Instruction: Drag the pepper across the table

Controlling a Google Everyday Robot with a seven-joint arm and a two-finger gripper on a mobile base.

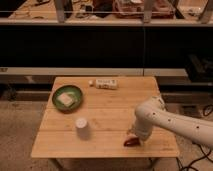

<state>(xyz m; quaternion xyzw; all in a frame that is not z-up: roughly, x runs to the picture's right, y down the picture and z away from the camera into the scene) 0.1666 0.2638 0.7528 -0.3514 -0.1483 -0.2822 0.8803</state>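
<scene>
The pepper [131,142] is a small dark red thing lying on the wooden table [105,115] near its front right edge. My white arm [170,120] reaches in from the right and bends down over it. The gripper [136,136] sits right at the pepper, at its right end, mostly hidden by the arm's wrist. Only the left part of the pepper shows beyond the wrist.
A white cup [82,128] stands upside down front left of centre. A green bowl [67,96] holding a pale item sits at the left. A white packet [106,83] lies at the back edge. Dark shelving stands behind the table.
</scene>
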